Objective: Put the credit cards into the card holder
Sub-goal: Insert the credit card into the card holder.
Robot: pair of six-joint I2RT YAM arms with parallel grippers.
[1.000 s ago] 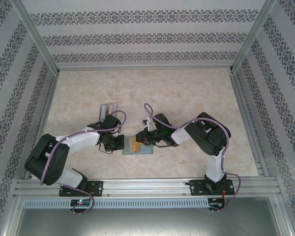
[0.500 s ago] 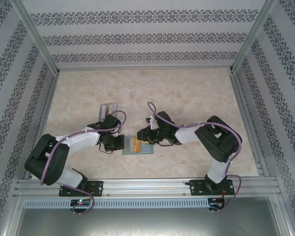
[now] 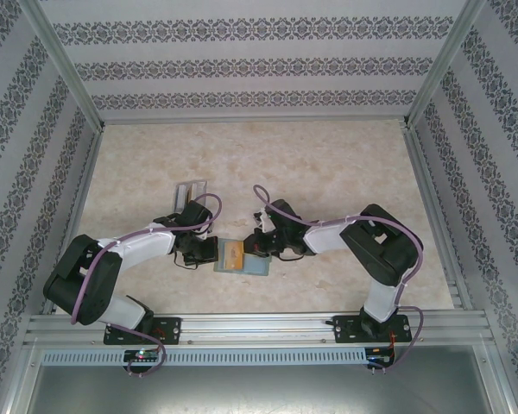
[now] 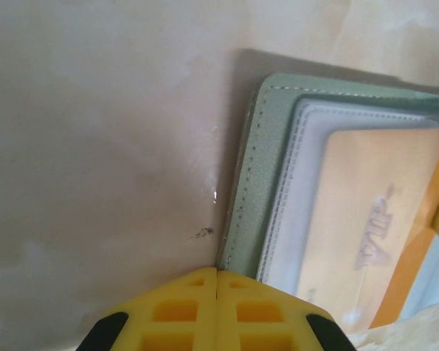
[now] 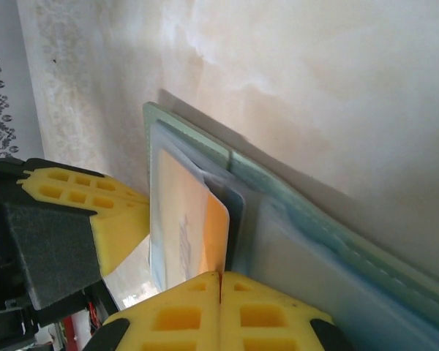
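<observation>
Card holder, sage green, lies open and flat on the counter, near the front edge and between the two arms. The orange card rests on its left half, mostly inside a clear pocket, with its right end sticking out past the pocket's edge. The left gripper is closed, its yellow tips pressed together with no gap, at the holder's left edge. The right gripper is closed tight too, tips meeting at the card's right corner; whether they nip the card cannot be told. A clear slotted stand stands farther back on the left, apart from the holder.
</observation>
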